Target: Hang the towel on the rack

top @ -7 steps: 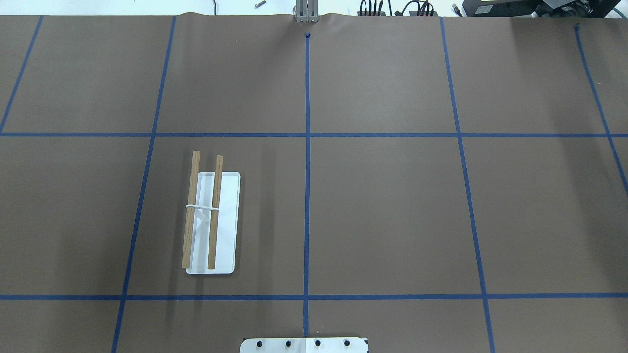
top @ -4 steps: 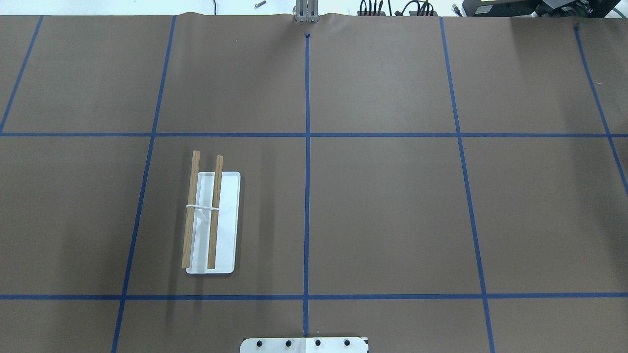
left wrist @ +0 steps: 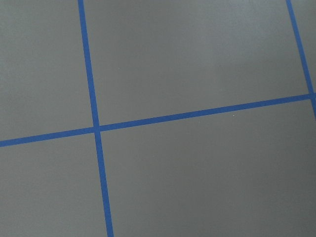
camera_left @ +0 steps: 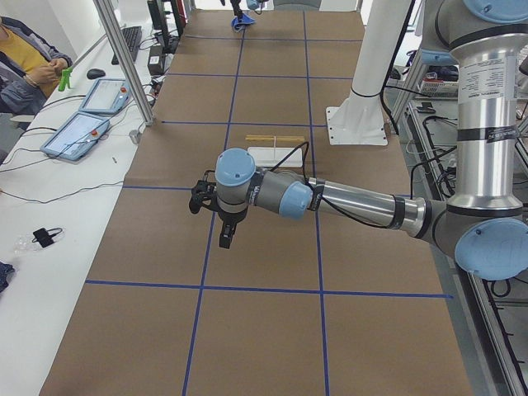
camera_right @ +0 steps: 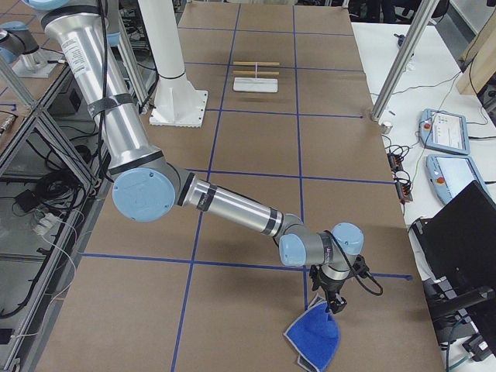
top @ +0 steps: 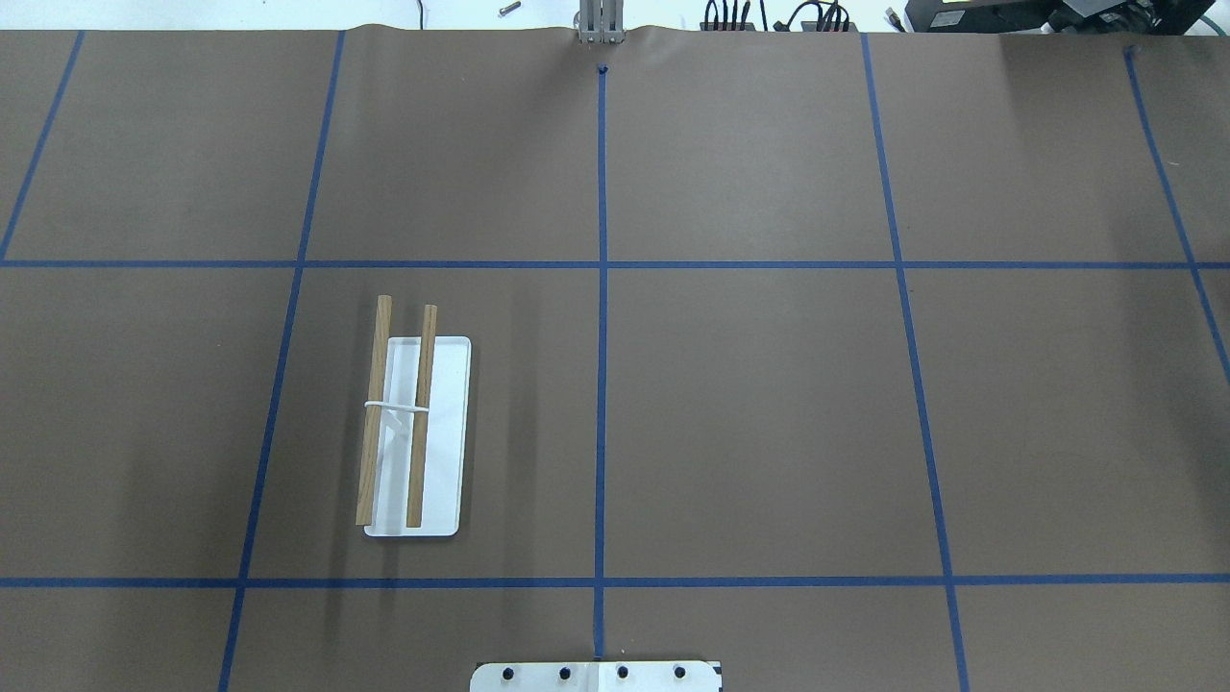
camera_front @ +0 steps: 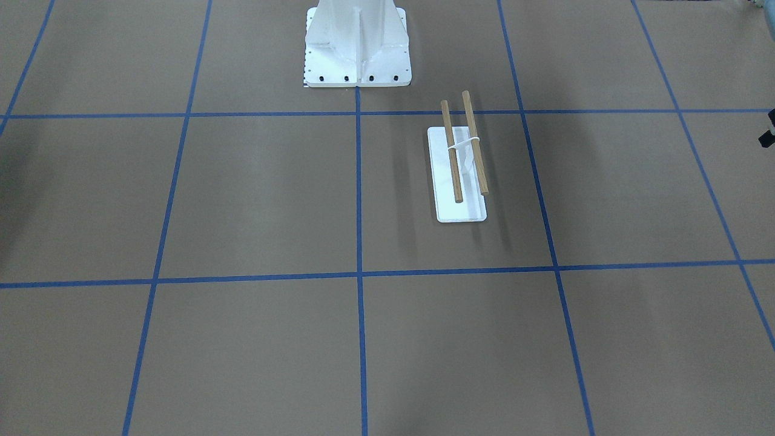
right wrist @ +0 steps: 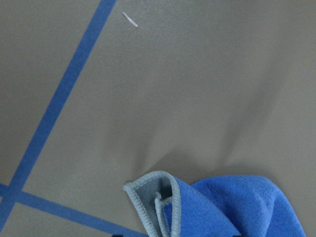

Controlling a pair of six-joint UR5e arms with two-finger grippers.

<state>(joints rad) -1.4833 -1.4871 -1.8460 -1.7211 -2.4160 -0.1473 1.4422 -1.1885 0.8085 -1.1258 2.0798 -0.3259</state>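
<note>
The rack (top: 413, 432), two wooden dowels on a white base plate, stands left of the table's middle; it also shows in the front view (camera_front: 463, 157). The blue towel (camera_right: 314, 337) lies crumpled at the table's far right end, its stitched corner folded up in the right wrist view (right wrist: 163, 202). My right gripper (camera_right: 333, 304) points down right at the towel's upper corner; it is open; I cannot tell if it is closing. My left gripper (camera_left: 224, 239) hangs over bare table beyond the rack's left; it is open. The left wrist view shows only table.
The white bolted pedestal (camera_front: 357, 45) stands at the robot's side of the table. Blue tape lines (top: 602, 384) grid the brown table cover. Operator consoles (camera_right: 444, 128) and a metal post (camera_right: 403, 62) sit past the table's far edge.
</note>
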